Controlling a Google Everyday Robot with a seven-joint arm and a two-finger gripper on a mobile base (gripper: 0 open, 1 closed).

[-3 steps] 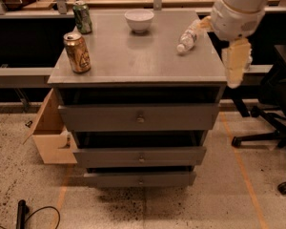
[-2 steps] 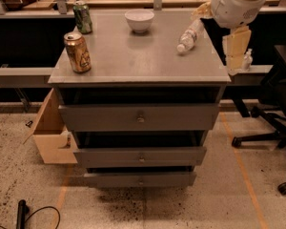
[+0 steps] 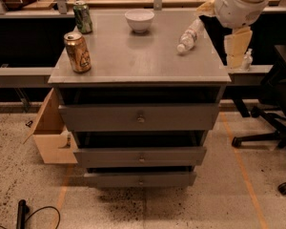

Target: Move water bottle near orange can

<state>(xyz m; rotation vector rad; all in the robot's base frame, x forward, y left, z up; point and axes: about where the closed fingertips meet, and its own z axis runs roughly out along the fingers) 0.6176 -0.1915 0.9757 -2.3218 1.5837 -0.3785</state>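
As I see it, the small clear plastic water bottle (image 3: 189,34) lies sideways at the grey cabinet top's (image 3: 133,56) right, well apart from the orange-gold metal can (image 3: 77,52) front-left. The pale gripper (image 3: 238,44) hangs beside that edge; it is open and empty.

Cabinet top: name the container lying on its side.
The water bottle, near the right edge where the gripper hangs; the orange can and green can stand upright.
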